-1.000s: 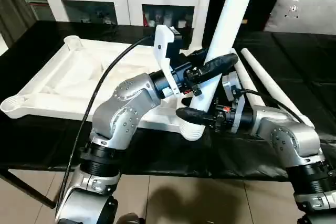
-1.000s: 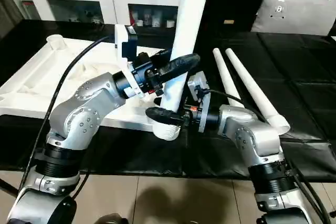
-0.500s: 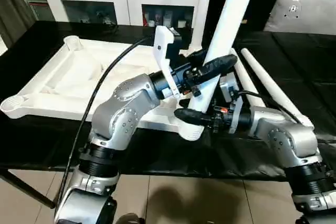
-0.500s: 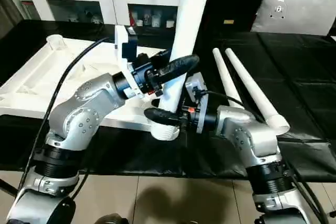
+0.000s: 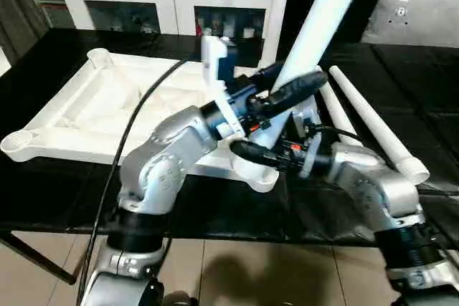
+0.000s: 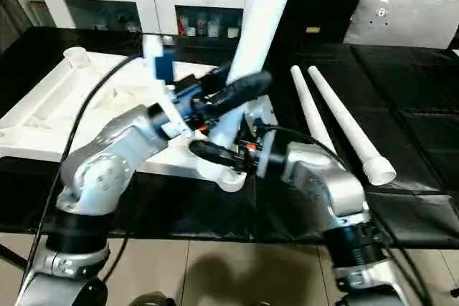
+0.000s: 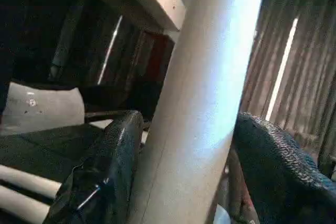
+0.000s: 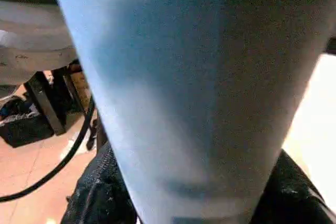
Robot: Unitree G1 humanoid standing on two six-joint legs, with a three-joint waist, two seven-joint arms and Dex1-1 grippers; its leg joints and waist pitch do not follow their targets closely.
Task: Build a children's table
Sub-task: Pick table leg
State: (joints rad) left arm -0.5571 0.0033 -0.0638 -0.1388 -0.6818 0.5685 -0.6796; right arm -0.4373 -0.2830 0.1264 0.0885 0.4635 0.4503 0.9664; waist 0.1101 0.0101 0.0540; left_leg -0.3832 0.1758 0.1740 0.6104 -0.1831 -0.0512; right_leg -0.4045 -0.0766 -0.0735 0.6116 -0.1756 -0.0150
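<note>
white leg (image 5: 320,16), black fingers (image 5: 297,88) — silver forearms (image 5: 168,150)

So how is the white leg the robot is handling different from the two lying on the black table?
The leg in the fingers stands up at a slant, its bottom at a corner socket of the tabletop; the two spare legs lie flat, side by side on the black table. The standing leg sits between black fingers; nothing touches the spare legs. All three are long, white, tapered tubes.
</note>
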